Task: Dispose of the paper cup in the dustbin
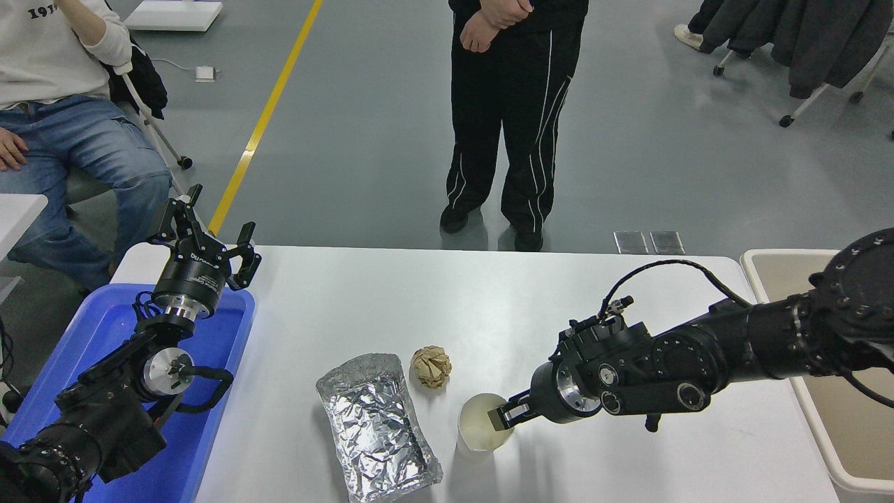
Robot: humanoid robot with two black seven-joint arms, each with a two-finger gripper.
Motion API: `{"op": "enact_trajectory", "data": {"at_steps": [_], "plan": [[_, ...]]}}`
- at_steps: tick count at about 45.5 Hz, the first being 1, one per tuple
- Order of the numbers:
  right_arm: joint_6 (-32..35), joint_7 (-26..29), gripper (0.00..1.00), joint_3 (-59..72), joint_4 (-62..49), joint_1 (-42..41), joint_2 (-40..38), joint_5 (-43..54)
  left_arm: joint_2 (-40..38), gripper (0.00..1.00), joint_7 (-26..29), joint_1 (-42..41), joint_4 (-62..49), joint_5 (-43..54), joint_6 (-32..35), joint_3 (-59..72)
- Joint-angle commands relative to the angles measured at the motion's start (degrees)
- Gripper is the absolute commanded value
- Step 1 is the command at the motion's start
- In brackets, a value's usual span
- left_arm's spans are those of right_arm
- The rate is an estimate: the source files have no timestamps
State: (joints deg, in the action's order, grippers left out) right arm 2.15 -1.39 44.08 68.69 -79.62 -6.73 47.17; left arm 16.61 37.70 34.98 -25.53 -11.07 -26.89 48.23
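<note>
Head view: the right gripper is seen low over the table, its fingers clamped on the right-hand rim of the paper cup, one finger showing inside the mouth against the cream lining. The cup is held upright near the front edge of the white table, and whether its base is touching the surface cannot be told. The right arm is stretched in from the right edge, its wrist well above the cup's rim. Just left of the cup, a crinkled silver foil packet is laid flat, and a crumpled brown paper ball is set just behind the gap between the two. The dustbin is placed against the table's right end, partly hidden by the arm. At the lower left, the left gripper is parked with its fingers spread, raised over a blue tray. Beyond the far edge, a standing person and a seated person are visible.
</note>
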Motion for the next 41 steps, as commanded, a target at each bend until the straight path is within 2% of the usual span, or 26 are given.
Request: {"op": "enact_trajectory", "data": {"at_steps": [1,16,22,31,41], "plan": [[-0.7,-0.2,0.0,1.3,0.0,-0.7,0.0,1.6,0.0,1.0,0.0,0.0,0.0,0.0,0.0,0.0],[-0.7,-3.0,0.0,1.1,0.3,-1.9,-0.5,1.5,0.0,1.0,0.0,0.0,0.0,0.0,0.0,0.0],[-0.5,-3.9,0.0,-1.5,0.9,-3.1,-3.8,1.4,0.0,1.0,0.0,0.0,0.0,0.0,0.0,0.0],[9.9,-5.4,0.0,-13.4,3.7,-4.0,-14.8,0.7,0.0,1.0,0.0,0.0,0.0,0.0,0.0,0.0],[17.6,-5.6,0.0,-25.4,7.2,-4.8,-24.5,0.6,0.0,1.0,0.0,0.0,0.0,0.0,0.0,-0.1]]}}
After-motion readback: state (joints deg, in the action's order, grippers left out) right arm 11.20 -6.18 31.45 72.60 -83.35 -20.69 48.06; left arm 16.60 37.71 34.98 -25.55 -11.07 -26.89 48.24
